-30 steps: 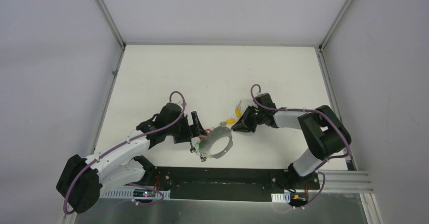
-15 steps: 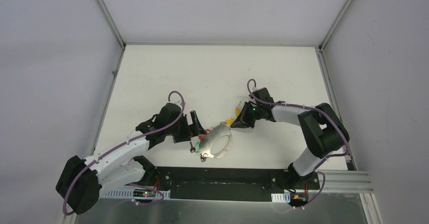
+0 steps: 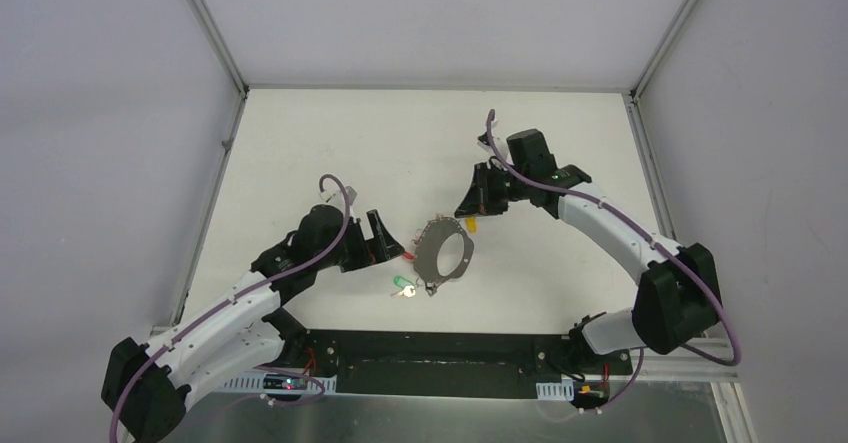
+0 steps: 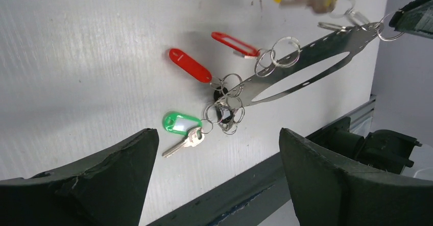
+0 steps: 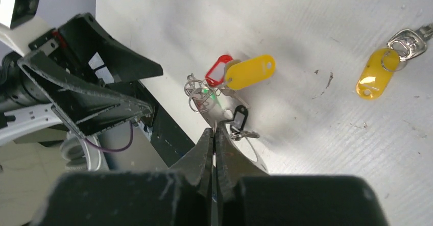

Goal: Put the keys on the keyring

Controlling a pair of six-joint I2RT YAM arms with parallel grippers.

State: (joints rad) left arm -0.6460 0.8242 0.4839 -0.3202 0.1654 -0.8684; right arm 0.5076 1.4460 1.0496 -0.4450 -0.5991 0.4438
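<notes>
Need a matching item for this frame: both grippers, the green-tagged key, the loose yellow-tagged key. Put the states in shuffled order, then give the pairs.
Things
1. left gripper
2. right gripper
3. green-tagged key
4. loose yellow-tagged key

States
A. shut on the keyring, holding one end of it off the table
B. lying on the table, apart from the keyring
C. open, holding nothing
D. lying on the table at the keyring's low end

Pairs: 1-C, 2-A, 3-D, 4-B
</notes>
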